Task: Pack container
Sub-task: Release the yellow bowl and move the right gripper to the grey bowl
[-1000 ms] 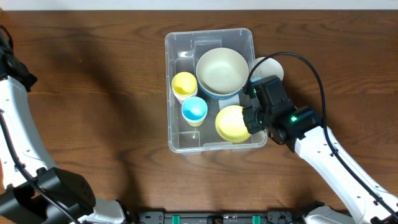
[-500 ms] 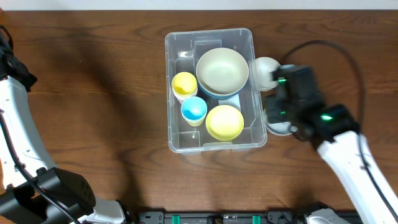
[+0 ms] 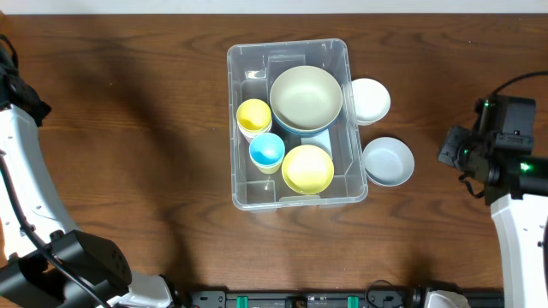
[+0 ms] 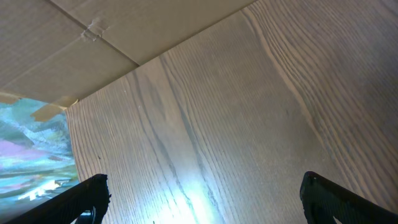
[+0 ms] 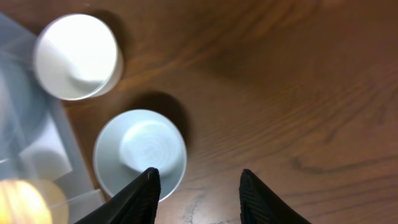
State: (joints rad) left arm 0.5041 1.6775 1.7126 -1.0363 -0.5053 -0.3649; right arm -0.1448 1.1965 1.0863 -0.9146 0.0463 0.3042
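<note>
R fingers [image 5: 138, 198] spread, empty, nr pale-blue bowl [image 3: 387, 162] beside container [image 3: 253, 188]; L fingers [image 4: 87, 196] spread too.

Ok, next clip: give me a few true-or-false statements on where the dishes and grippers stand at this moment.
1. The container holds four dishes. True.
2. The right gripper grips the yellow bowl. False: the bowl sits in the container, and that gripper is open and empty.
3. Two bowls sit on the table outside the container, on the right arm's side. True.
4. The pale blue bowl is stacked in the white bowl. False: they sit apart, side by side.
5. The left gripper holds a cup. False: it is open, with nothing between its fingers.
</note>
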